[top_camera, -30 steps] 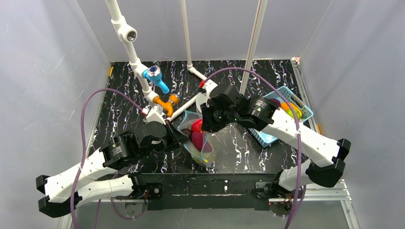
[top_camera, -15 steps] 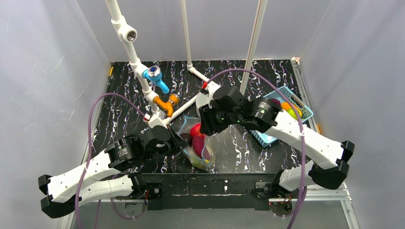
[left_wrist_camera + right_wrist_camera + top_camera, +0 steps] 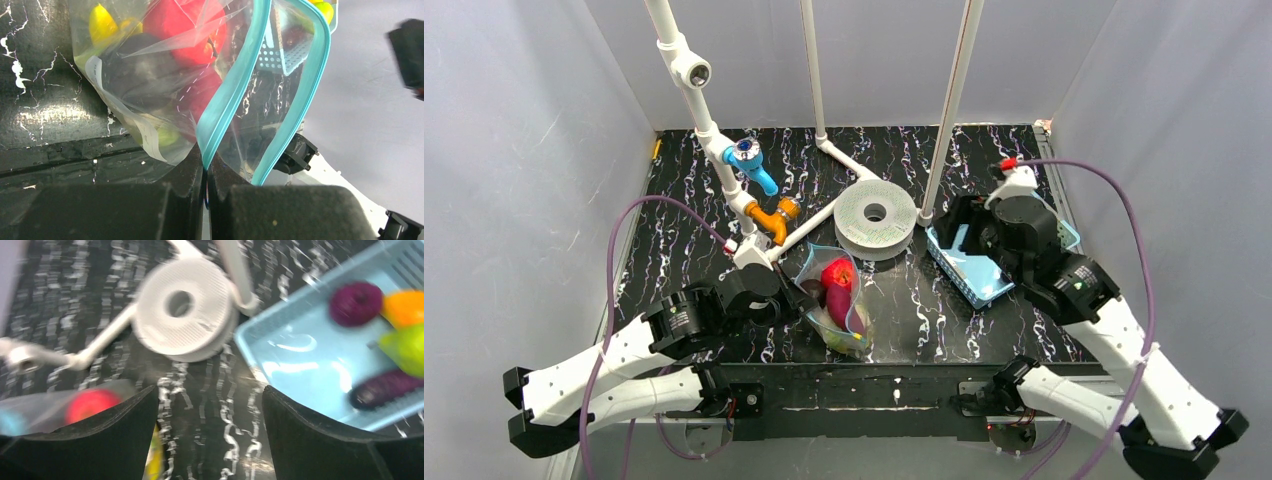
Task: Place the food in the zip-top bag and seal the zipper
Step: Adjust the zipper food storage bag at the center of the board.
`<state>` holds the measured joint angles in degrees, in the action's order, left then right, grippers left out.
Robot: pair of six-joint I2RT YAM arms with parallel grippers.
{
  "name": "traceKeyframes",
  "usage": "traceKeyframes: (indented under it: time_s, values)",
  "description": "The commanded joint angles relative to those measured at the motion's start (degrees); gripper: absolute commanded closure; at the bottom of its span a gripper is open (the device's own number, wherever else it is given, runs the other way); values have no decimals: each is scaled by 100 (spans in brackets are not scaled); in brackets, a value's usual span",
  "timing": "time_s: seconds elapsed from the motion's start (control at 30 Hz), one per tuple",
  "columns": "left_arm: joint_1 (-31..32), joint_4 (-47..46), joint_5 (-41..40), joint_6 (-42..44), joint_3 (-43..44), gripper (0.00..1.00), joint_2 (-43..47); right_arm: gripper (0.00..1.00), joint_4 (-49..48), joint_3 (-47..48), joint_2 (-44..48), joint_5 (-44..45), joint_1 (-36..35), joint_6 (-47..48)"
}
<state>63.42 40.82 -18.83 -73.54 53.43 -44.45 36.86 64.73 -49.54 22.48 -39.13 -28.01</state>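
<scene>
The clear zip-top bag (image 3: 836, 300) lies at the table's front middle, its mouth held open. My left gripper (image 3: 802, 292) is shut on one side of the teal zipper (image 3: 235, 85); its own jaw tips (image 3: 206, 167) pinch the strip. Inside the bag are red food (image 3: 185, 25), a yellow piece (image 3: 100, 22), a dark purple piece (image 3: 140, 65) and a green one (image 3: 167, 135). My right gripper (image 3: 964, 232) hangs open and empty over the left end of the light-blue basket (image 3: 977, 275). The right wrist view (image 3: 207, 405) shows purple (image 3: 356, 302), orange (image 3: 407, 307), green (image 3: 407, 347) and dark purple (image 3: 385, 390) food in the basket.
A white roll (image 3: 876, 218) lies flat between the bag and the basket, beside a white pipe frame (image 3: 724, 170) with blue and orange fittings. Grey walls close in the black marbled table (image 3: 924, 320) on three sides.
My right arm has swung away from the bag, right and back, to above the basket, and its jaws have opened. Red food now lies in the bag. The left gripper keeps its hold.
</scene>
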Motion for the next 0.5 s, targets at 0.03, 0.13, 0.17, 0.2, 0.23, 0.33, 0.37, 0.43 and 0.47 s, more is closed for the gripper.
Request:
traceKeyframes:
  time_s: [0.03, 0.13, 0.17, 0.2, 0.23, 0.33, 0.37, 0.43, 0.47]
  values:
    - [-46, 102, -68, 30, 235, 100, 19, 18, -472, -973, -2, -432, 1119, -480]
    - [-36, 66, -44, 26, 222, 100, -9, 18, -292, -953, -204, -1231, 1309, -390]
    - [-41, 36, -36, 32, 228, 100, -17, 18, -330, -928, -266, -1681, 1312, -228]
    - [-41, 6, -19, 30, 235, 100, -29, 17, -405, -889, -333, -2445, 1312, 36]
    - [-40, -29, -9, 32, 242, 100, -40, 15, -494, -851, -405, -3260, 1308, 286]
    - [-44, -79, -11, 45, 326, 100, -102, 10, -676, -717, -612, -4967, 909, 632]
    - [-41, -81, -19, 52, 358, 100, -132, 8, -689, -649, -626, -5035, 527, 737]
    - [-39, -83, -45, 59, 412, 100, -174, 5, -597, -438, -639, -4631, -510, 1054]
    - [-36, -90, -62, 59, 431, 100, -188, 4, -471, -323, -651, -4271, -1048, 1158]
